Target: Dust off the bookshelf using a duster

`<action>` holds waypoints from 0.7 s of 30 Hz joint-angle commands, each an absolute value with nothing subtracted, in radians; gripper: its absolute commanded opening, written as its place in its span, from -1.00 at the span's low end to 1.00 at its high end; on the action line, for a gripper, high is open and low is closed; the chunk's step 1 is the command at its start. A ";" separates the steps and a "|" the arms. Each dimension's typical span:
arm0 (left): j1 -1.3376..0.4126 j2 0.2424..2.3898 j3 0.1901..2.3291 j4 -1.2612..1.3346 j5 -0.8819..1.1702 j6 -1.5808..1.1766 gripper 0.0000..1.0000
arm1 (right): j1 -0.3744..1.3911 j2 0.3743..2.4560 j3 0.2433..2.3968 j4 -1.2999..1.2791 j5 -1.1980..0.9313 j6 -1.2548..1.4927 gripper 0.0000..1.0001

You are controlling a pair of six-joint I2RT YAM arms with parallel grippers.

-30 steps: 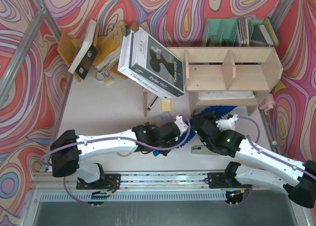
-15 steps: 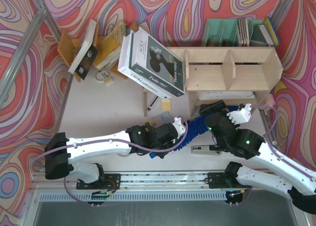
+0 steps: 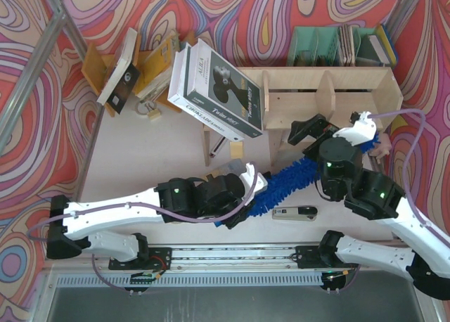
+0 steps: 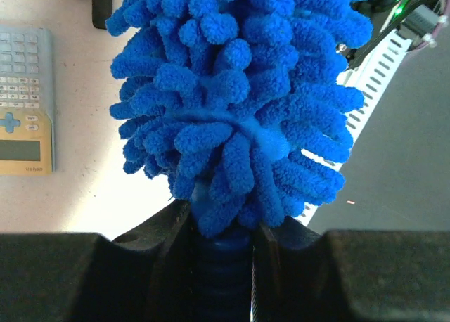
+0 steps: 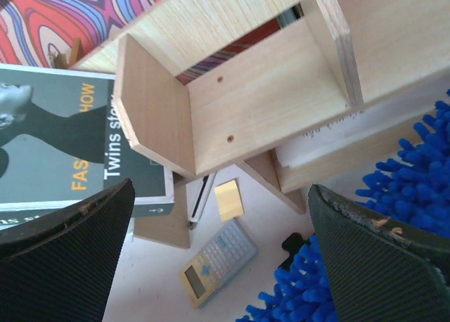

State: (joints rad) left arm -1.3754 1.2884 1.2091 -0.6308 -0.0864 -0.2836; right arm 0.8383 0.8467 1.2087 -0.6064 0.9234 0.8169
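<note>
Clamping the duster (image 3: 287, 178) by its slim handle with the left gripper (image 4: 223, 246), jaws tight on either side, low centre of the top view. Slanting up-right toward the bookshelf (image 3: 330, 97) at upper right (middle part hidden under the right arm, so contact cannot be told). Holding the right gripper (image 3: 336, 133) spread wide and empty over the shelf's front. Crowding close: big book (image 3: 218, 90) just beside the shelf's left end, calculator (image 4: 24, 100) on the table left of the strands, green organizer (image 3: 316, 46) behind the shelf. Light tabletop (image 3: 148, 160) showing at centre left.
</note>
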 commanded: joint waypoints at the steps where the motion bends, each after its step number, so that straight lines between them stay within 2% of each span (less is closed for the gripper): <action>1: -1.383 1.225 1.236 -0.599 -0.103 -0.294 -1.00 | 0.839 0.835 1.282 -0.540 0.940 0.628 0.97; 10: -1.384 1.167 1.249 -0.569 -0.247 -0.339 -1.00 | 0.839 0.840 1.368 -0.463 0.936 0.512 0.97; 21: -1.384 1.086 1.246 -0.494 -0.472 -0.395 -1.00 | 0.839 0.785 1.310 -0.376 0.964 0.511 0.97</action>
State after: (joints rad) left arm -1.3869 1.1397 1.2198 -0.6060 -0.2970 -0.3405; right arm 0.8383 0.8120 1.3319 -0.4316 0.9264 0.5270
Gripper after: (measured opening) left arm 0.346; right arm 0.986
